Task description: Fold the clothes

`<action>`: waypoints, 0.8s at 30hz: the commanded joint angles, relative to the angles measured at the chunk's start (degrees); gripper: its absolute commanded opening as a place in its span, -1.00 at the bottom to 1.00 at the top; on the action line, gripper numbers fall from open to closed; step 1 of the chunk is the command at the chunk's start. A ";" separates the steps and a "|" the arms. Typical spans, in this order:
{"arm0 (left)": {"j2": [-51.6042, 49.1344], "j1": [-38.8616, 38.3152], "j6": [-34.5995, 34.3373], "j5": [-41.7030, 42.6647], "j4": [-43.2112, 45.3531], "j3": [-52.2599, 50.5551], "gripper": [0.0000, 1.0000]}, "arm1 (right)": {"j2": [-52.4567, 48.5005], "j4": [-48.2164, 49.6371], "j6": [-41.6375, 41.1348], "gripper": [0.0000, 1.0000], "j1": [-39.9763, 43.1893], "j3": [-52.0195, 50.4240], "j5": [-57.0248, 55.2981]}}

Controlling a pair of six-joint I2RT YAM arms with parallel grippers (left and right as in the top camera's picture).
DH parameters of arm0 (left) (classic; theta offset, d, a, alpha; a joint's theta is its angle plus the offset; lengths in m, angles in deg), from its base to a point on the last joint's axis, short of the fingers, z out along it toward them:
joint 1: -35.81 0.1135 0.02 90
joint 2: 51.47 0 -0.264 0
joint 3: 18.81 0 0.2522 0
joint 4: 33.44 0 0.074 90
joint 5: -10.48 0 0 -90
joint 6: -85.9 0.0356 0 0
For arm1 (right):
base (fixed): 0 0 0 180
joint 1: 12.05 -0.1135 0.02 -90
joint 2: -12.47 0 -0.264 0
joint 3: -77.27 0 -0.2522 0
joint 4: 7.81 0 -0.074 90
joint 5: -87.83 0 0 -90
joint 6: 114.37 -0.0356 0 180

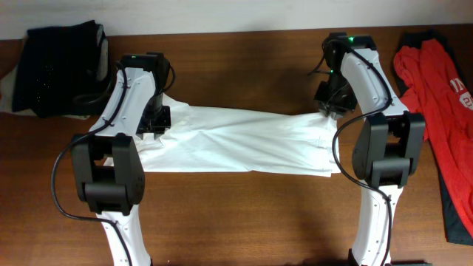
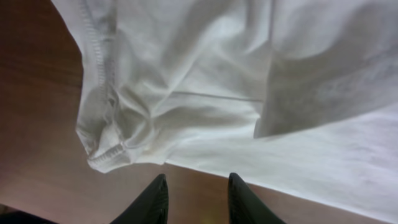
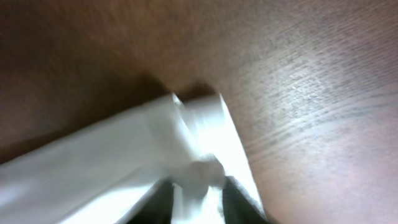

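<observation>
The brown worktop [image 1: 244, 214] carries the white T-shirt [image 1: 236, 140] as one long band across its middle, running from near the left edge toward the right edge. It looks already doubled lengthwise, which would explain why an arm stands at each short end.

A red garment [image 1: 443, 96] lies along the right edge and a black garment [image 1: 55, 66] is heaped in the far left corner. Both are apart from the shirt and seem simply set aside.

The right gripper [image 3: 199, 202] is at the shirt's far right corner. Its fingers are opening around a bunched pinch of white cloth, probably to let that end go. The wrist view is blurred, so I cannot tell whether the cloth is free yet.

The left gripper [image 2: 196, 202] is at the left end with its fingers parted and only bare wood between them. It holds nothing. Just ahead of it lies a crumpled sleeve hem [image 2: 106, 155], likely its next hold.
</observation>
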 commanded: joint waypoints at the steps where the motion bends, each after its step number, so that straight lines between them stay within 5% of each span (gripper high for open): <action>1: 2.03 0.39 -0.31 1.77 0.35 -0.15 -0.12 | 1.81 -0.59 -0.07 0.75 0.37 0.55 -1.53; 2: 2.01 0.39 -0.28 1.99 1.84 -0.15 -0.12 | 1.81 -0.68 -0.09 0.97 0.37 0.55 -1.53; 5: 2.03 0.37 2.54 12.72 11.58 -0.15 -0.11 | 1.81 -0.66 -0.09 0.97 0.37 0.55 -1.51; 8: 1.90 0.13 2.89 14.69 19.04 -0.15 -0.07 | 1.81 -0.66 -0.09 0.97 0.37 0.55 -1.53; 24: -1.86 -3.43 26.95 10.75 15.32 -0.17 0.07 | 1.81 0.92 -0.09 0.97 0.37 0.55 -1.53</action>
